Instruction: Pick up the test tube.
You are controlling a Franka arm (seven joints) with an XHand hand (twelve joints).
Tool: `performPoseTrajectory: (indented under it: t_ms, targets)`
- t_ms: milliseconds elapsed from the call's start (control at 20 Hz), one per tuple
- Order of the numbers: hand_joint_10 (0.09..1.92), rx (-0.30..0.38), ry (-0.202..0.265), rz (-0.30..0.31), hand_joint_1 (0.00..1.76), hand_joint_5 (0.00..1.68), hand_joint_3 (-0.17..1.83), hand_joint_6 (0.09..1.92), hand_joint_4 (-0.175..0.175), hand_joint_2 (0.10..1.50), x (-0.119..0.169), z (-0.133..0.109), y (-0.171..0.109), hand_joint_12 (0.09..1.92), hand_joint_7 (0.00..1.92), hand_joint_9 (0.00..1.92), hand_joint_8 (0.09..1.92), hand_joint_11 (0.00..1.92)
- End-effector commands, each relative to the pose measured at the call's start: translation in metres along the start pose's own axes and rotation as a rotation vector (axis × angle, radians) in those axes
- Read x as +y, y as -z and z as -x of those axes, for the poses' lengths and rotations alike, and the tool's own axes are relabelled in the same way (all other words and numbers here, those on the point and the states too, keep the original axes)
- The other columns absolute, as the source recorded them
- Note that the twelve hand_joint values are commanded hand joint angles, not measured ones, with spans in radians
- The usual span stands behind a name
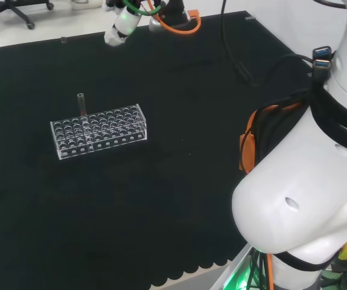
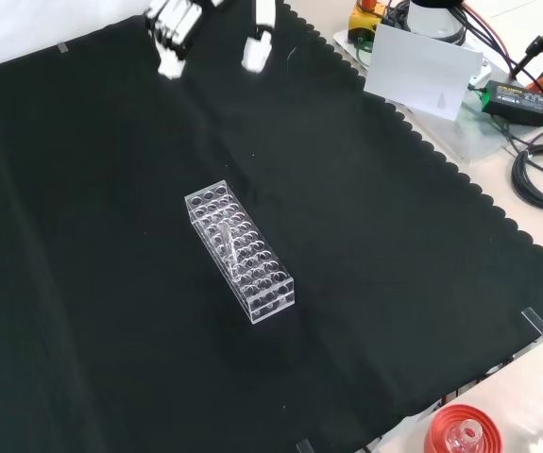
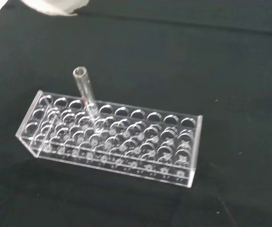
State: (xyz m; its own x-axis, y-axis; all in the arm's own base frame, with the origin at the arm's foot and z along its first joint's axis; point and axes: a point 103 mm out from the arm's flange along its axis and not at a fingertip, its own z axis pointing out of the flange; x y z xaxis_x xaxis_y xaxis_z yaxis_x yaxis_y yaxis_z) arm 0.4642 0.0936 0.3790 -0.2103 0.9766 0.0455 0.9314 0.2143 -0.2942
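A clear test tube (image 1: 81, 103) (image 2: 224, 241) (image 3: 84, 90) stands upright in a back-row hole near one end of a clear plastic rack (image 1: 101, 130) (image 2: 243, 255) (image 3: 112, 137); the rack's other holes look empty. The rack lies in the middle of the black cloth. In the front view the hand (image 2: 172, 33) hangs at the top edge, well beyond the rack, with its fingers relaxed, its thumb (image 2: 257, 42) spread apart, and nothing held. A blurred white part of the hand (image 3: 55, 5) shows in the wrist view.
The arm's white links (image 1: 306, 181) take up the head view's right. A red ribbed stand (image 2: 460, 434) with glassware sits off the cloth's near edge in the front view. A white box (image 2: 422, 71), a power adapter (image 2: 512, 94) and cables lie beyond the scalloped edge.
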Motion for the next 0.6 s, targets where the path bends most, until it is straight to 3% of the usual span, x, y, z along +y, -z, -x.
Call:
performPoseTrajectory:
  t_ms: [50, 350, 600]
  targets:
    - [0.99, -0.003, 0.086, -0.079, 0.73, 0.25, 0.36, 0.20, -0.062, 0.77, 0.041, -0.033, -0.024, 1.54, 0.23, 0.24, 0.88, 0.00]
    - [0.99, -0.034, 0.130, -0.159, 0.75, 0.27, 0.36, 0.21, -0.066, 0.77, 0.068, -0.054, -0.056, 1.56, 0.27, 0.28, 0.88, 0.00]
    - [0.99, -0.051, 0.143, -0.217, 0.76, 0.27, 0.36, 0.22, -0.067, 0.77, 0.087, -0.098, -0.062, 1.56, 0.28, 0.29, 0.88, 0.00]
